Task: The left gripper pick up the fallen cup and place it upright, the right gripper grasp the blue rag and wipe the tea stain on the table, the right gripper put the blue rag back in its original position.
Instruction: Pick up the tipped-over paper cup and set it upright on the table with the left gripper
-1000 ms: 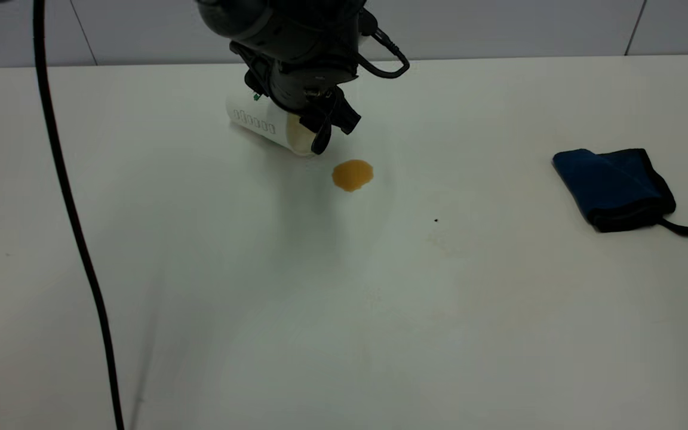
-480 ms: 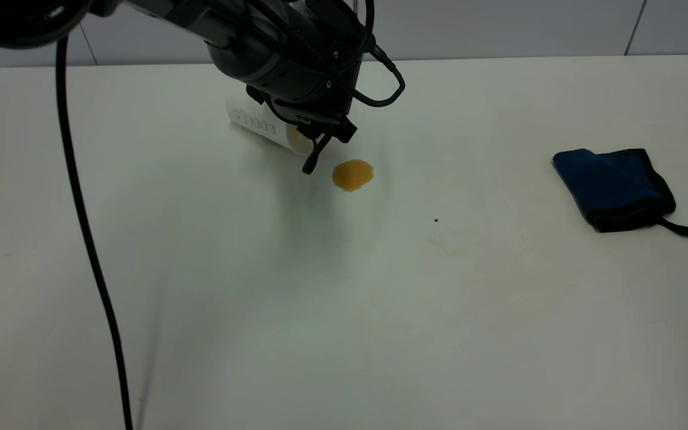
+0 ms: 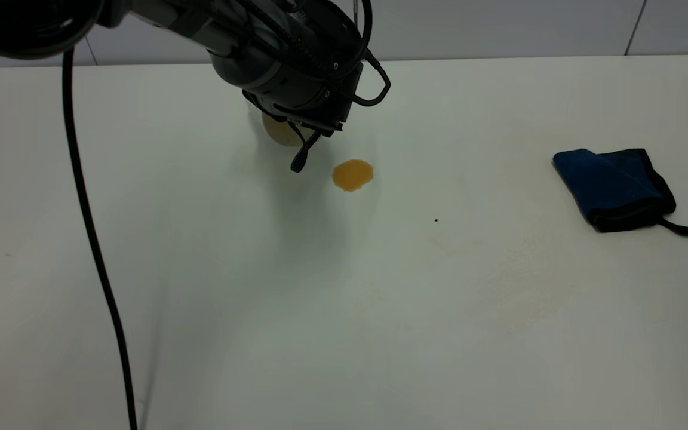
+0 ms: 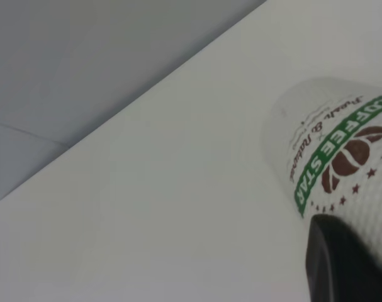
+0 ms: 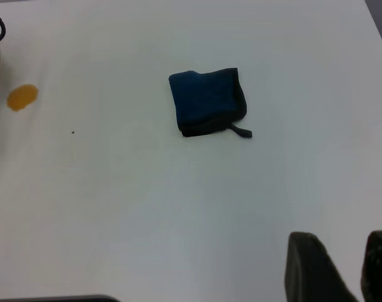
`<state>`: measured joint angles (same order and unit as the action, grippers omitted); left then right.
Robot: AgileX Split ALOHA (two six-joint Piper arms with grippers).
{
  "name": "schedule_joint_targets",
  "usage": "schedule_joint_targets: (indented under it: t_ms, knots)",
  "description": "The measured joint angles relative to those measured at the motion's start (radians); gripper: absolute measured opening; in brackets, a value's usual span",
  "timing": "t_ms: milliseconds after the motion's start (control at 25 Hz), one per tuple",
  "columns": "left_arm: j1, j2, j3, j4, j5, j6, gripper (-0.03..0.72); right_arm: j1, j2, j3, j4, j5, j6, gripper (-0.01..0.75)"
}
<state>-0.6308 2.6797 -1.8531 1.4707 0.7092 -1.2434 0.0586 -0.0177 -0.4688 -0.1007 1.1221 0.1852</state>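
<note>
Ext cam: above, facing same way as arms, part of table (image 3: 380, 328) in frame. L wrist cam: very close on cup (image 4: 342, 163), looking across to table edge/wall. R wrist cam: high, further off; shares blue rag (image 5: 206, 102) + tea stain (image 5: 22, 97) w/ ext.

The left gripper (image 3: 296, 140) reaches in from the far left, wrist bent down, fingers closed on the cup (image 3: 278, 131), while the right gripper (image 5: 342, 270) hangs high, fingers slightly apart.
</note>
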Motion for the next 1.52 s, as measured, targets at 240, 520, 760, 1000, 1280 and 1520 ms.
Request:
schedule_joint_targets:
  t_ms: [240,520,760,1000,1280,1520]
  knots:
    - [0.042,-0.155,0.0,-0.275,-0.011,0.301,0.005,0.0,0.0,0.0,0.0,0.0,0.0,0.24]
    - [0.225,-0.341,-0.01,-1.094,0.009,1.069,0.005,0.0,0.0,0.0,0.0,0.0,0.0,0.24]
    - [0.358,-0.344,-0.014,-1.613,0.079,1.471,0.005,0.0,0.0,0.0,0.0,0.0,0.0,0.24]
    - [0.391,-0.317,-0.02,-1.645,0.073,1.458,0.005,0.0,0.0,0.0,0.0,0.0,0.0,0.24]
    - [0.391,-0.232,-0.02,-1.651,0.066,1.421,0.005,0.0,0.0,0.0,0.0,0.0,0.0,0.24]
    - [0.391,-0.213,-0.023,-1.658,0.046,1.414,0.026,0.0,0.0,0.0,0.0,0.0,0.0,0.24]
